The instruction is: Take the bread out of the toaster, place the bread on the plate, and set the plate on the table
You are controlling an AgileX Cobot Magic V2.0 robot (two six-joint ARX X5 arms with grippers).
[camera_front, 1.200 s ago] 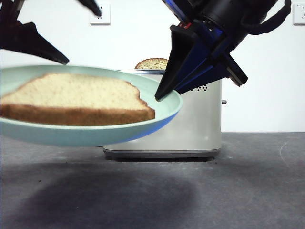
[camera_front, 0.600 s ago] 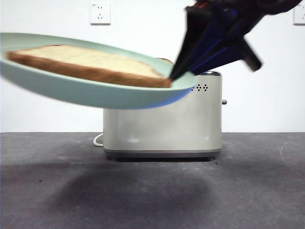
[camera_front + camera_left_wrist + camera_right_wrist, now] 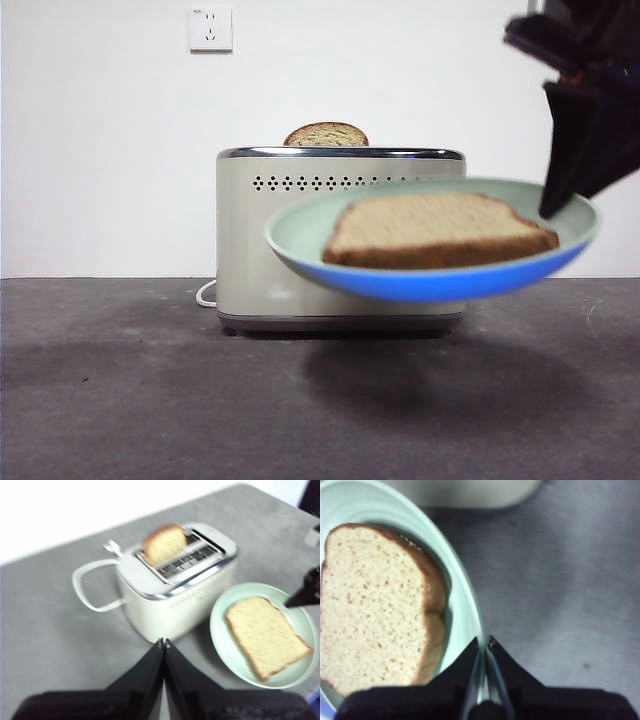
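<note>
Plate (image 3: 430, 285) in air, just in front of toaster (image 3: 300, 250), bread (image 3: 440, 230) flat on it. Right end effector (image 3: 482, 647) pinches plate rim at 3 o'clock. You lower it slow and level onto tabletop (image 3: 150, 400), then let go. Left end effector (image 3: 163, 642) clenched, empty, waits. No words to read; toaster logo not seen.

Right end effector (image 3: 482, 647) pinching plate (image 3: 465, 605) rim; bread (image 3: 375, 610) inside.
</note>
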